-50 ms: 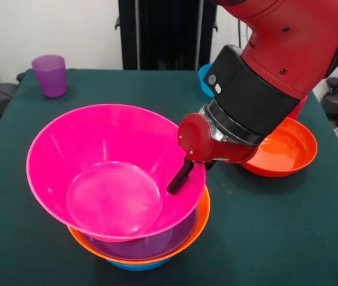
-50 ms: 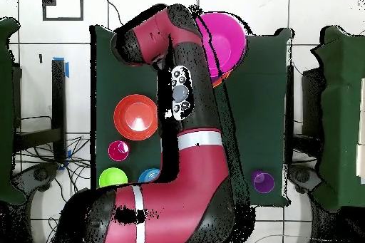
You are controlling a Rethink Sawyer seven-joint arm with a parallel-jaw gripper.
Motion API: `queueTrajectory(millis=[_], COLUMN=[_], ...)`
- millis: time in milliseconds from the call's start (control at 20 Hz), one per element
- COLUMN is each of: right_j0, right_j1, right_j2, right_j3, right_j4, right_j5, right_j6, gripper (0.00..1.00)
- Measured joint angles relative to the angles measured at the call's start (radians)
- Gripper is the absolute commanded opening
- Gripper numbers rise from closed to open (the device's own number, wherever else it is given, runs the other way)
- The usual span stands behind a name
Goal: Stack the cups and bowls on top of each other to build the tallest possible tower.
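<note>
Inside the pink bowl point(image 1: 97, 173), the tool point(image 1: 179, 179) dips.

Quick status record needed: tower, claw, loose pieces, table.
tower: pink bowl tilted on top, over purple, orange and blue bowls
claw: at the pink bowl's right rim, one dark finger inside the bowl; open or shut unclear
loose: red-orange bowl, purple cup, green cup
table: green cloth
</note>
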Motion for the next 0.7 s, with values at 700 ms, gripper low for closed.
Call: queueTrajectory(millis=[700], right_j0=[0.007], right_j1=[0.0], right_j2=[-0.028], right_j3=[0.001], right_j4=[0.023], right_j5=[-0.001], right_j6=[0.0], gripper=[0.0])
